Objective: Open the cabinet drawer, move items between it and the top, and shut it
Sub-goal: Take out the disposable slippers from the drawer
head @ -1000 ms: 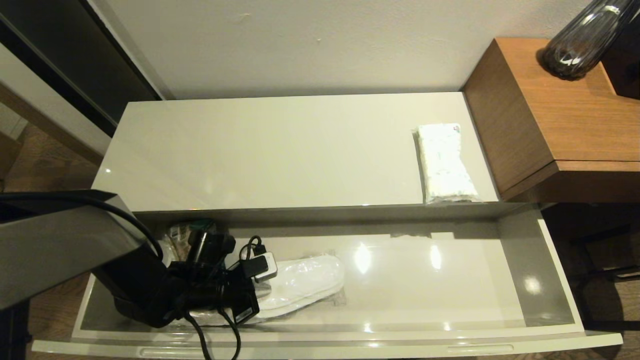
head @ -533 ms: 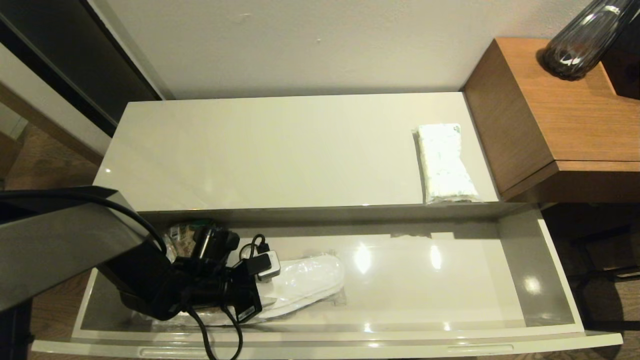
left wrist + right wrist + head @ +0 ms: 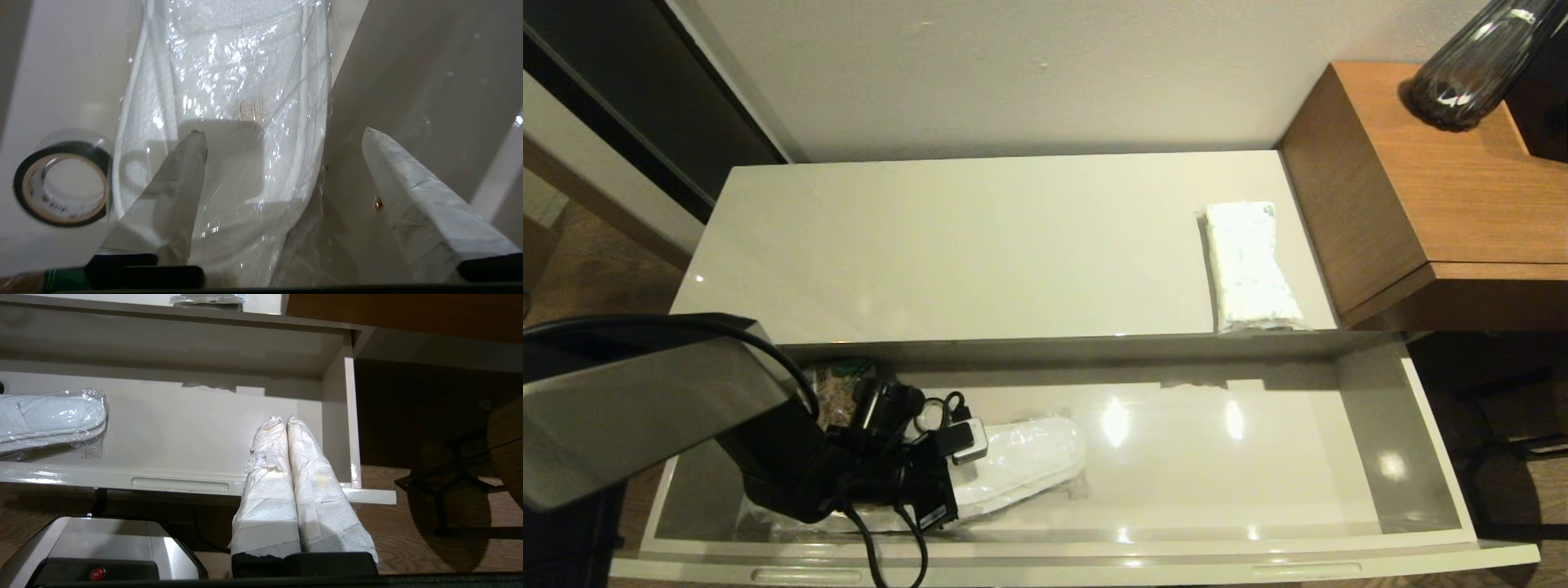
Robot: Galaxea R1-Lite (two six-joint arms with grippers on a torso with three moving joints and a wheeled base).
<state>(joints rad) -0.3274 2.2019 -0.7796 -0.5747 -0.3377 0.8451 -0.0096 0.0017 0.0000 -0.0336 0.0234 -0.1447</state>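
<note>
The cabinet drawer (image 3: 1437, 457) stands pulled out, below the cream top (image 3: 980, 245). White slippers in clear wrap (image 3: 1021, 457) lie in the drawer's left half. My left arm (image 3: 792, 465) reaches into the drawer's left end. Its gripper (image 3: 282, 134) is open and low over the heel end of the slippers (image 3: 245, 81): one finger sits over the wrap, the other over the bare drawer floor. The white tissue pack (image 3: 1250, 265) lies on the top at the right end. My right gripper (image 3: 286, 418) is shut and empty, held in front of the drawer's right end.
A brown printed packet (image 3: 833, 392) lies in the drawer's back left corner. A black tape ring (image 3: 61, 183) sits beside the slippers. A higher orange-brown wooden surface (image 3: 1445, 188) with a dark glass vase (image 3: 1470, 73) adjoins the cabinet on the right.
My left arm has slid to the right inside the drawer, bringing its gripper further over the slippers. The slippers, the tissue pack and the drawer have not moved.
</note>
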